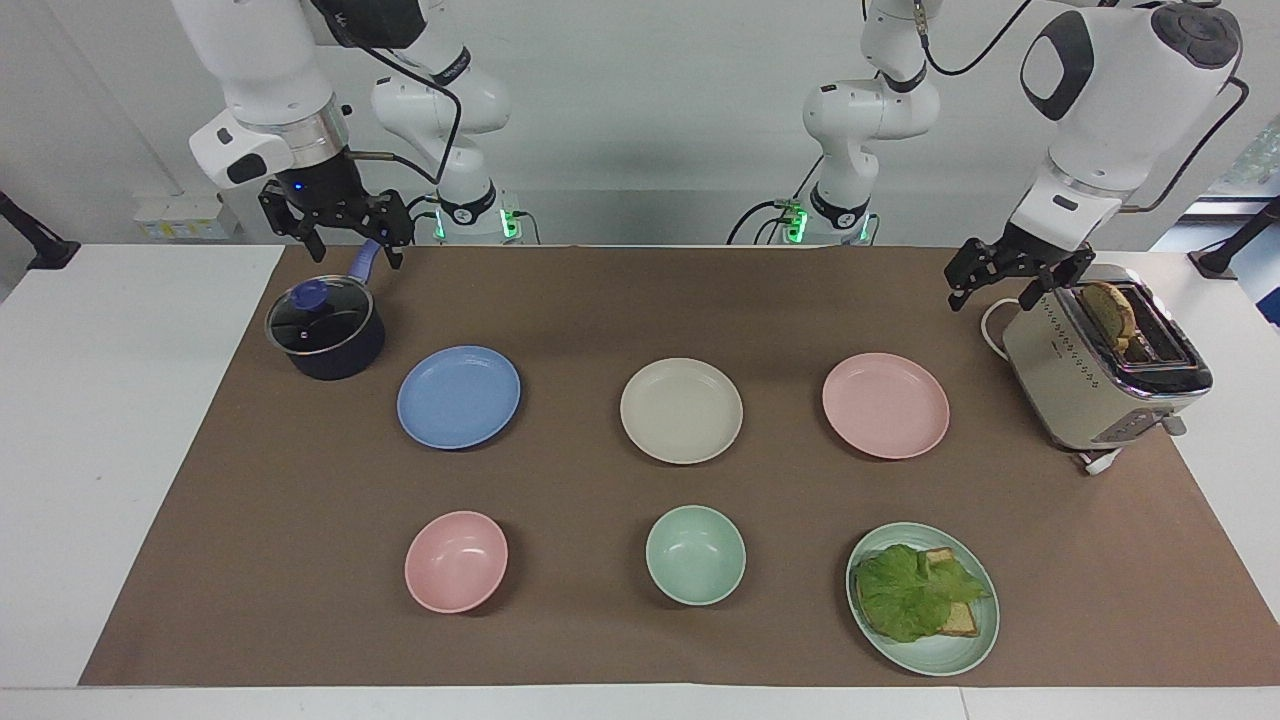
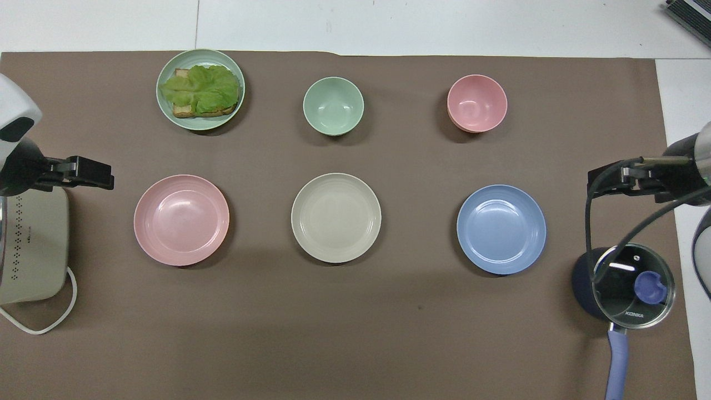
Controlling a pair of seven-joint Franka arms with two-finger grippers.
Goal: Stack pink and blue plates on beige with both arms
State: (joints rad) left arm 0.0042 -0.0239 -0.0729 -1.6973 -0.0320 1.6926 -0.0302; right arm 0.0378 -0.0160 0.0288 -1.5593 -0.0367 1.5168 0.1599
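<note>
Three equal round plates lie in a row on the brown mat. The beige plate is in the middle. Beside it lies the blue plate, toward the right arm's end, and the pink plate, toward the left arm's end. All three are bare. My right gripper hangs open high up near the pot, holding nothing. My left gripper hangs open beside the toaster, also holding nothing. Neither touches a plate.
A dark pot with a glass lid stands beside the blue plate. A toaster stands beside the pink plate. Farther from the robots sit a pink bowl, a mint bowl and a mint plate with lettuce and bread.
</note>
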